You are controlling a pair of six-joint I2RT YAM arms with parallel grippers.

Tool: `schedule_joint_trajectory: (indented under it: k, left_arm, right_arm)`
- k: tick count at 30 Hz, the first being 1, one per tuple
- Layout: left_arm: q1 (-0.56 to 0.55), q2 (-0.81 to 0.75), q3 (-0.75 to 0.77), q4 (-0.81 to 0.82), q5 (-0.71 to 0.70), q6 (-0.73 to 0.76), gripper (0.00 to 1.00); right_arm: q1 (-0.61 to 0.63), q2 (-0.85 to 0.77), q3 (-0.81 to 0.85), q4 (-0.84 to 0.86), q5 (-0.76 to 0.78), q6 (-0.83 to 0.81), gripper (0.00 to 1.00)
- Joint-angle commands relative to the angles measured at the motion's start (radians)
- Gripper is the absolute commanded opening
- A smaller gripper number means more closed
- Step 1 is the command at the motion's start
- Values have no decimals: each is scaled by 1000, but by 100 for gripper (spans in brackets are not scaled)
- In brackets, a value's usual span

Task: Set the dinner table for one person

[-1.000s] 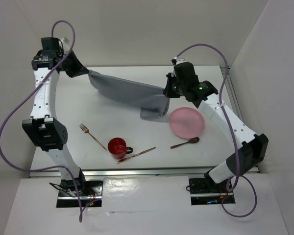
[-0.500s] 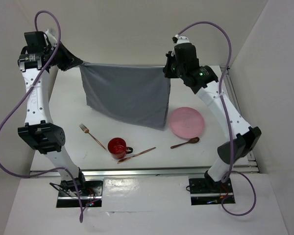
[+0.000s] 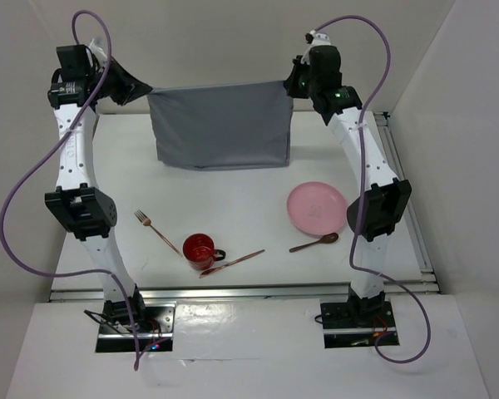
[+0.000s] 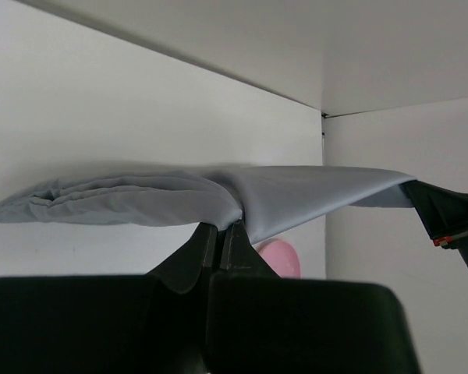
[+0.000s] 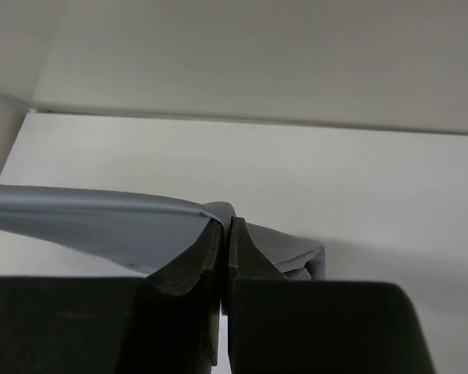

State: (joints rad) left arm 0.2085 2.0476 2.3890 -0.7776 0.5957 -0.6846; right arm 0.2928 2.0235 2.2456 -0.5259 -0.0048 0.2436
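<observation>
Left gripper [image 4: 221, 227] has its fingers pressed together on a bunched corner of the grey placemat [image 3: 220, 125], and that pinch is plain in the left wrist view, with the cloth gathered in folds to one side and running out flat to the other. Over to the right gripper [image 5: 223, 226]: its fingers are also clamped tight, with the opposite corner nipped between the tips. Both arms are reaching high and far, and the placemat hangs between them like a curtain, its top edge pulled straight from one gripper to the other and its body dropping over the far part of the dinner table [image 3: 233, 195]. I can't tell whether the lower hem touches the white top. Nearer the bases, the pink plate [image 3: 316, 207] lies flat on the right, with a brown spoon [image 3: 314, 243] just in front of it. The red mug [image 3: 200, 249] stands near the middle, a slim copper-coloured utensil [image 3: 237, 262] angled against its right side and a copper fork [image 3: 156, 230] just to its left.
</observation>
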Motion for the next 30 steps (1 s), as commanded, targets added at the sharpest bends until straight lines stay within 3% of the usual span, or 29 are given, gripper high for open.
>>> schedule_joint_trajectory:
  k: [1, 4, 7, 12, 13, 14, 15, 16, 18, 20, 24, 26, 27, 28, 29, 30]
  left_arm:
    - [11, 26, 94, 126, 19, -38, 0]
    - [11, 17, 76, 175, 29, -50, 0]
    - [11, -78, -60, 207, 29, -32, 0]
    - [32, -343, -590, 307, 10, 13, 0]
    - [32, -389, -672, 316, 10, 23, 11]
    - [55, -474, -818, 307, 10, 23, 32]
    - [66, -516, -885, 295, -3, 23, 86]
    - [81, -555, -946, 294, -13, 23, 100]
    - [130, -650, -1060, 264, -27, 23, 100]
    - [143, -716, -1088, 244, -92, 13, 100]
    - [111, -741, -1088, 242, -174, 16, 100]
    - [49, -669, -1064, 230, -201, 57, 90]
    - [29, -635, -1050, 230, -201, 71, 60]
    - [-12, -601, -1035, 212, -201, 71, 42]
    - [-33, -530, -1034, 201, -214, 94, 29]
    - [-56, -496, -1021, 186, -229, 94, 21]
  right_arm:
    - [-47, -19, 42, 142, -14, -20, 0]
    - [-47, -71, -27, 202, -24, -10, 0]
    - [-47, -167, -200, 273, -34, 0, 0]
    - [-38, -419, -686, 429, -151, 0, 0]
    - [-38, -454, -758, 452, -178, 0, 0]
    - [-14, -488, -884, 464, -194, 0, 10]
    - [-4, -540, -932, 465, -204, 0, 26]
    - [6, -561, -970, 455, -213, 12, 50]
    - [38, -591, -1050, 423, -238, 13, 92]
    - [77, -621, -1090, 360, -239, 13, 100]
    - [111, -646, -1110, 248, -166, 13, 100]
    - [111, -657, -1110, 225, -166, 35, 96]
    - [111, -648, -1110, 215, -155, 45, 93]
    - [111, -607, -1085, 201, -155, 55, 87]
    - [111, -574, -1062, 163, -155, 74, 67]
    - [111, -536, -1029, 133, -144, 85, 55]
